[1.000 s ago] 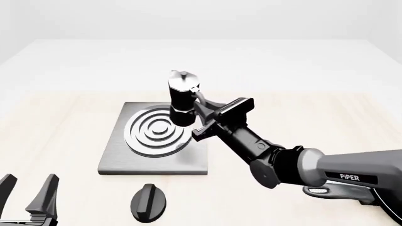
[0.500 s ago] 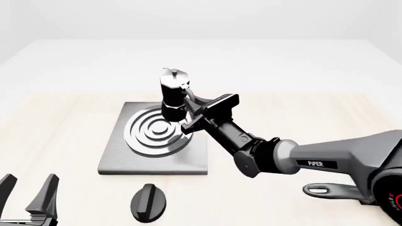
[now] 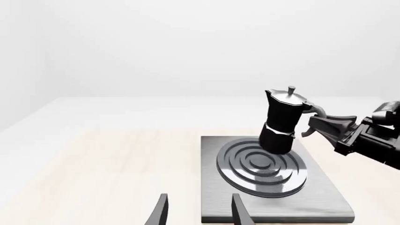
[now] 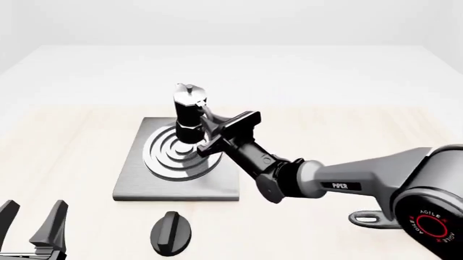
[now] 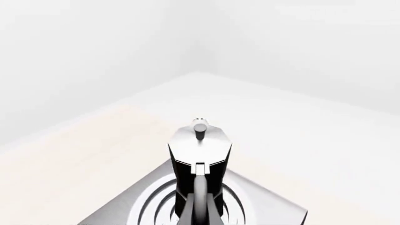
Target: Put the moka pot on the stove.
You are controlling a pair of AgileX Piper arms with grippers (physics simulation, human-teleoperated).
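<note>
The moka pot, black with a silver lid and knob, hangs slightly tilted low over the stove's ring burner. Whether its base touches the rings I cannot tell. My right gripper is shut on the pot's side handle, reaching in from the right. The stove is a flat grey plate. The left wrist view shows the pot over the stove, with the right gripper on its handle. The right wrist view looks along the handle at the pot above the stove. My left gripper stands open at the near left, holding nothing.
A black oval knob lies on the table just in front of the stove. The left gripper's fingers show at the edge of the left wrist view. Light wooden tabletop stretches left of the stove.
The right arm has carried the moka pot leftward, from over the ring burner's right side towards its middle. The left gripper has not moved.
</note>
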